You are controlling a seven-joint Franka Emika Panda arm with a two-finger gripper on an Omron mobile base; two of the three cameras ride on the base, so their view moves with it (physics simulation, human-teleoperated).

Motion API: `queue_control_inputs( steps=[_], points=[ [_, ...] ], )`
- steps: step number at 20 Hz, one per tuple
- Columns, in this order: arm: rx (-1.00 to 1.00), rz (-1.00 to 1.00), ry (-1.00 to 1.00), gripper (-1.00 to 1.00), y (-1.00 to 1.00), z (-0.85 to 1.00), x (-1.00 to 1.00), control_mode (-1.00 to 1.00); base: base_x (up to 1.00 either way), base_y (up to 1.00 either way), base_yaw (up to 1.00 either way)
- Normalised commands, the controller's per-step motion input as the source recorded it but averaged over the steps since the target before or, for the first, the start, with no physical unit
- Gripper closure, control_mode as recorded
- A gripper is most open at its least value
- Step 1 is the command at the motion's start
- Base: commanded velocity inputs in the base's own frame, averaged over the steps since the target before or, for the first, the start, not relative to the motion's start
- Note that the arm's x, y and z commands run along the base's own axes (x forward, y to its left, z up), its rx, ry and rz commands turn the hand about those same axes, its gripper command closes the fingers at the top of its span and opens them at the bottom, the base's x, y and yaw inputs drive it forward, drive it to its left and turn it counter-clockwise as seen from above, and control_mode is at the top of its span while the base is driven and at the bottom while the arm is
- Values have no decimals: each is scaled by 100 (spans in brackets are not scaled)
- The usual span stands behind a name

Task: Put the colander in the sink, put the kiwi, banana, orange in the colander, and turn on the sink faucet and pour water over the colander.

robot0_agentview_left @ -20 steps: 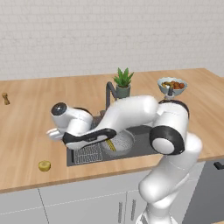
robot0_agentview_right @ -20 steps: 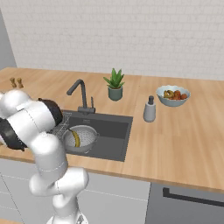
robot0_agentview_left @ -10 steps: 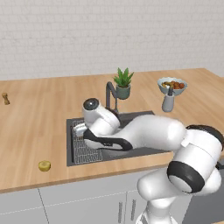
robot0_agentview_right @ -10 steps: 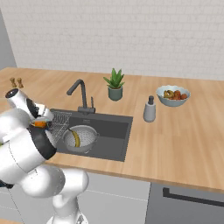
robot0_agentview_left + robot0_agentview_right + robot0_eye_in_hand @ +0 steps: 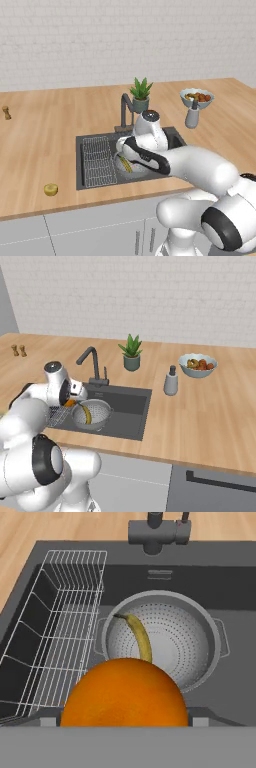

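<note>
The white arm reaches low over the sink [image 5: 100, 145], and its hand looks down into the basin. The gripper [image 5: 71, 402] grasps the orange [image 5: 124, 692], which sits between the jaws, above the near rim of the colander [image 5: 200, 637]. The colander stands in the sink, just beside the wire rack [image 5: 60, 632] and below the sink faucet [image 5: 157, 532]. The banana [image 5: 138, 635] lies inside the colander; its long axis runs from the left wall of the bowl down toward the orange, with a dark tip at the far end. The kiwi [image 5: 50, 189] rests on the wooden counter [image 5: 40, 135], well apart from the sink, at its left front. Compared with half a second ago, the arm has swung further toward the faucet side and now hangs over the colander.
</note>
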Motion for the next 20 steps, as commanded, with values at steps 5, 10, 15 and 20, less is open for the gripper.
queue_control_inputs(
  steps=[5,10,15,20],
  points=[
    [17,6,1,100,-73,-12,0,-100,0,0,0],
    [11,4,3,100,-15,-20,28,-100,0,0,0],
    [5,1,10,100,0,-20,57,-100,0,0,0],
    [1,1,10,100,0,-24,48,-100,0,0,0]
  ],
)
